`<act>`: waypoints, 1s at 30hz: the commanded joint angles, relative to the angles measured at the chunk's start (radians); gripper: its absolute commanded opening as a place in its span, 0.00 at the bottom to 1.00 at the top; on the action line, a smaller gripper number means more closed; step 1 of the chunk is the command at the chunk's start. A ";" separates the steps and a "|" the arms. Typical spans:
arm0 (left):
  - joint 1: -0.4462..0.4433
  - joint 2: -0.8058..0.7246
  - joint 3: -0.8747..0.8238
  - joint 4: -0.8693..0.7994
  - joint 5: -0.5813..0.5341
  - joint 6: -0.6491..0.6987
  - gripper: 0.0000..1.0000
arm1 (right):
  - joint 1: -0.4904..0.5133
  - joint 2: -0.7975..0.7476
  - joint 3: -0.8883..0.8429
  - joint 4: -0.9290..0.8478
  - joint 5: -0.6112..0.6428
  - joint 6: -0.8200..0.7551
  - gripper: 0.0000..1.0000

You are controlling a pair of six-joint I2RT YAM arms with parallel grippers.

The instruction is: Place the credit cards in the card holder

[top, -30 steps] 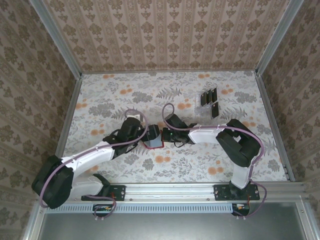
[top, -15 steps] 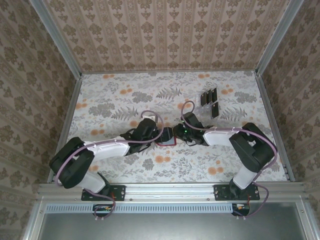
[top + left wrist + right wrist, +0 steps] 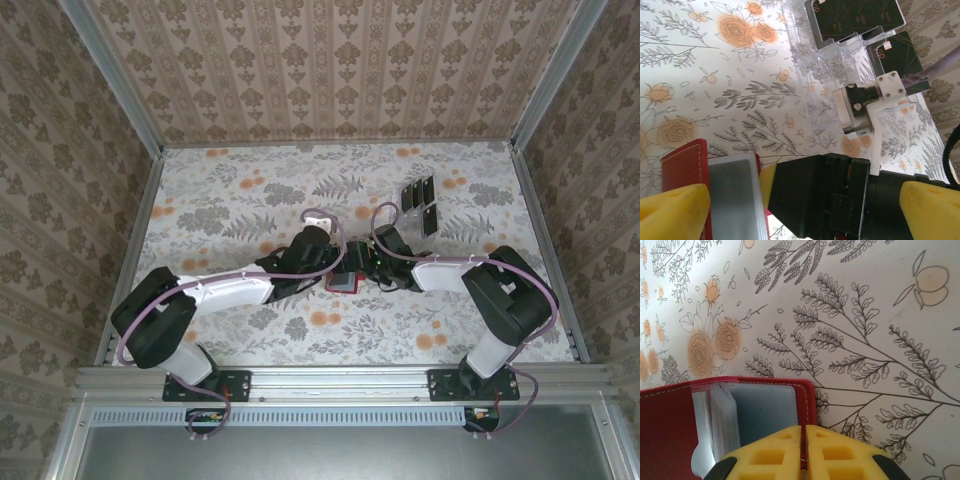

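Small red folding wallet (image 3: 341, 283) lies open on the table's (image 3: 230, 200) middle, clear sleeves showing; thin black cards (image 3: 418, 200) stand upright far right.

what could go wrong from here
1. The right gripper pinches the card holder by just its edge; it may slip or flop shut.
2. The open left gripper sits close to the right one, so either arm moving could cause a knock.
3. The credit cards sit in the clear rack, so one arm must reach over to fetch them.

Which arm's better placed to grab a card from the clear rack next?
Probably left: the left gripper is open, facing the cards in the rack, while the right gripper is shut on the edge of the card holder.
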 commanded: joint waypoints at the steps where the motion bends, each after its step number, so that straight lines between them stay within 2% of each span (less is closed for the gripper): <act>1: -0.010 0.026 0.021 0.004 0.002 0.001 1.00 | -0.008 -0.018 -0.015 -0.036 0.027 -0.013 0.13; 8: -0.022 0.042 -0.001 0.023 0.000 -0.016 1.00 | 0.010 0.063 -0.013 0.063 -0.054 0.016 0.06; 14: -0.041 0.049 -0.003 0.034 -0.012 -0.026 1.00 | 0.026 0.085 -0.013 0.130 -0.077 0.039 0.05; 16: -0.049 0.058 0.002 0.035 -0.016 -0.025 1.00 | 0.016 0.047 -0.026 0.117 -0.066 0.034 0.08; 19: -0.059 0.071 0.003 0.042 -0.032 -0.031 1.00 | -0.012 -0.050 -0.059 0.070 -0.031 0.023 0.20; 21: -0.066 0.082 -0.003 0.052 -0.050 -0.039 1.00 | -0.036 -0.128 -0.072 0.011 -0.004 0.007 0.24; 30: -0.089 0.146 -0.046 0.099 -0.126 -0.067 1.00 | -0.106 -0.369 -0.091 -0.204 0.072 -0.029 0.26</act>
